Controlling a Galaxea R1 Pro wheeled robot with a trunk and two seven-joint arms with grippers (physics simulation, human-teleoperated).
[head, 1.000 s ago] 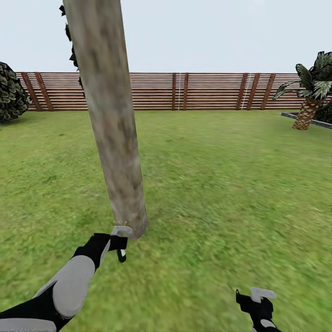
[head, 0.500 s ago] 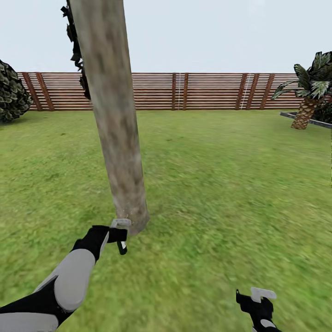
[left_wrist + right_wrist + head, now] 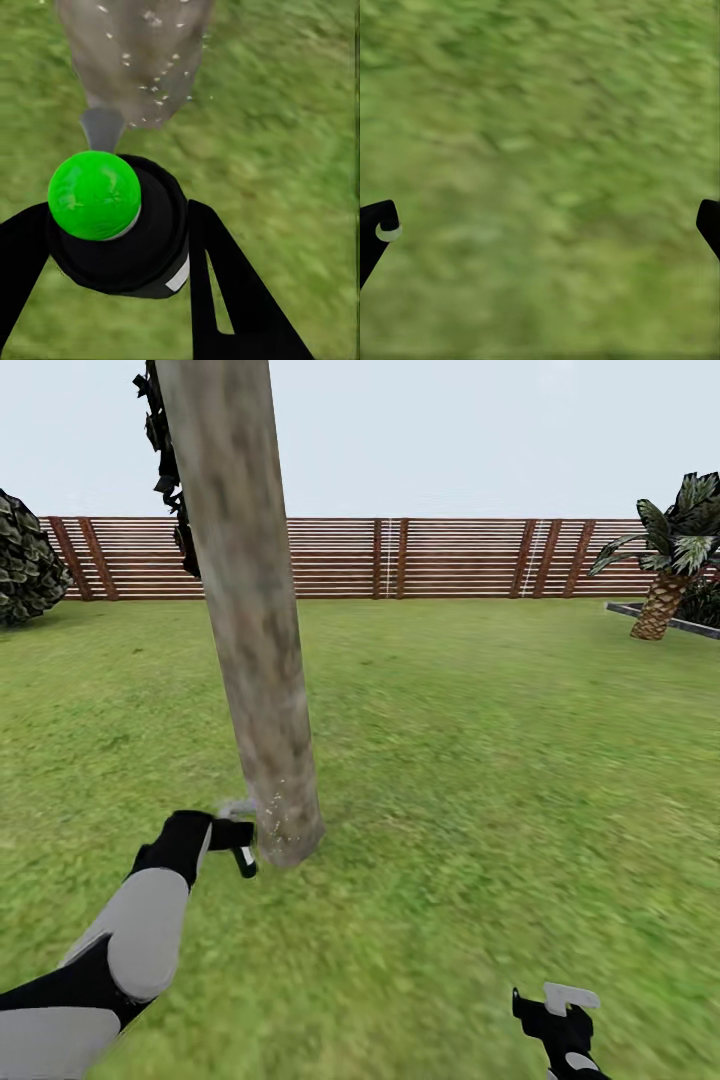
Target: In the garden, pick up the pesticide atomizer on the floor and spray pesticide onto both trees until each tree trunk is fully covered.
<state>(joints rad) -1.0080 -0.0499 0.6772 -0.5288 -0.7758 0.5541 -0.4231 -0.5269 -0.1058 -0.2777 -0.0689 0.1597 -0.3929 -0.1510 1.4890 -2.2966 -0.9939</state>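
green cap, black body — the pesticide atomizer sits pinched between the left gripper fingers, low on the lawn just beside the base of the tree trunk. pale flecks dot the trunk's foot. the right gripper hangs over bare grass, well apart — its fingers spread wide. a slatted wooden fence runs behind.

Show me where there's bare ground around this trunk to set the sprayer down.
Open lawn runs from the tree trunk toward the fence and palm; grass under the open right pincer is bare too. Crowded: the trunk's base, where the left pincer holds the pesticide atomizer.
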